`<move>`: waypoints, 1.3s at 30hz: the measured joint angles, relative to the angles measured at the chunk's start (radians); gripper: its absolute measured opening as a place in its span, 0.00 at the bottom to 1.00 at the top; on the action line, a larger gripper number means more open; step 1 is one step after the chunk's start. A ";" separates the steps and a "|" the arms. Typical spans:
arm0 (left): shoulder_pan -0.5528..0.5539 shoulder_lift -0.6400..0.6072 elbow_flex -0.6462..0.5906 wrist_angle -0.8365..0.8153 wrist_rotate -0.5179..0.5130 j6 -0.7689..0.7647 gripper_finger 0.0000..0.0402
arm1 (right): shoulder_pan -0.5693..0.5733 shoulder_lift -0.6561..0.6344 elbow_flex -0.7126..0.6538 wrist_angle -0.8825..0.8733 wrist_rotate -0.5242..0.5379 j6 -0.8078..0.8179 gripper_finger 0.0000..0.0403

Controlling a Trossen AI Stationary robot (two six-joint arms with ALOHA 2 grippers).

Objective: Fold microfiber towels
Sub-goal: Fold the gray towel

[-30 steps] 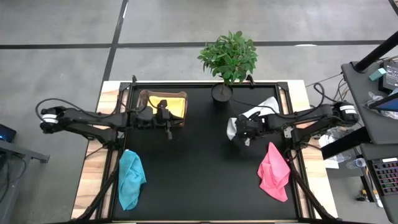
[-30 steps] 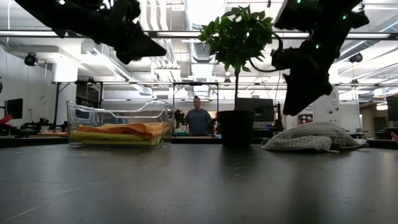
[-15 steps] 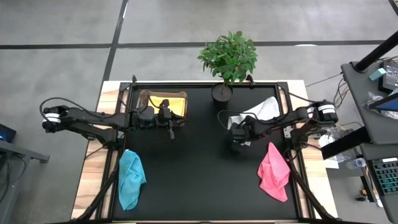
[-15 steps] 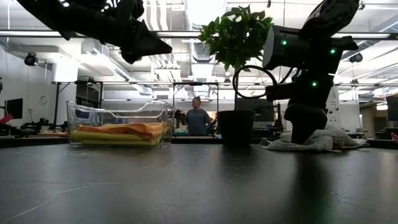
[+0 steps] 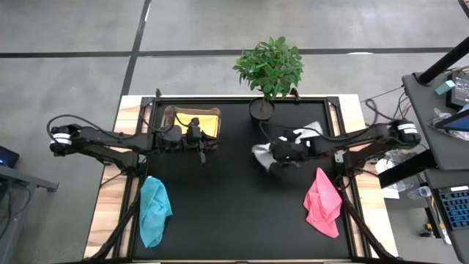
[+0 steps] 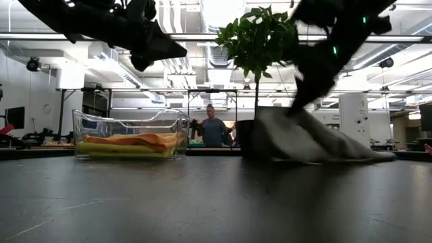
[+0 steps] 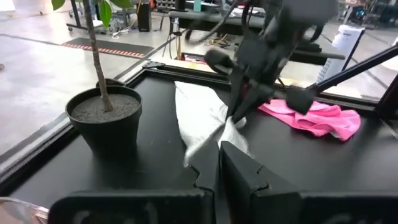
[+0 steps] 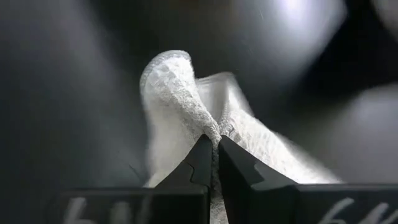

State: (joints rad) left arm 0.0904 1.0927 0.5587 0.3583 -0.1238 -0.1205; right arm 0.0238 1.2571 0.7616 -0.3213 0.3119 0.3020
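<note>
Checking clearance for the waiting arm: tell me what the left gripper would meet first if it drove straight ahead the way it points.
Probably the white-grey towel that the right gripper holds; the left gripper, shut, aims at it, though depth is unclear.

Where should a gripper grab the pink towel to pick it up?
Grip the pink towel at its narrow top corner nearest the right gripper, coming straight down from above. It lies crumpled, tapering to a point there, so that bunched tip probably gives the fingers the most to pinch.
</note>
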 joint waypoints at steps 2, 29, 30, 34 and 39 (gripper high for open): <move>-0.007 0.000 0.000 0.000 0.000 -0.006 0.01 | 0.000 -0.027 0.000 0.099 -0.043 -0.044 0.02; -0.156 0.159 -0.001 0.123 0.087 0.211 0.54 | 0.002 0.012 0.000 0.652 -0.295 -0.142 0.02; -0.157 0.175 -0.001 0.144 0.117 0.222 0.54 | 0.002 0.012 0.000 0.652 -0.295 -0.139 0.02; -0.160 0.216 -0.001 0.158 0.225 0.239 0.50 | 0.002 0.012 0.000 0.654 -0.295 -0.123 0.02; -0.163 0.252 -0.001 0.161 0.241 0.239 0.39 | 0.002 0.011 0.000 0.668 -0.295 -0.110 0.02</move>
State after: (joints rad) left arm -0.0731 1.3450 0.5575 0.5194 0.1169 0.1181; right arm 0.0261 1.2684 0.7616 0.3466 0.0167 0.1917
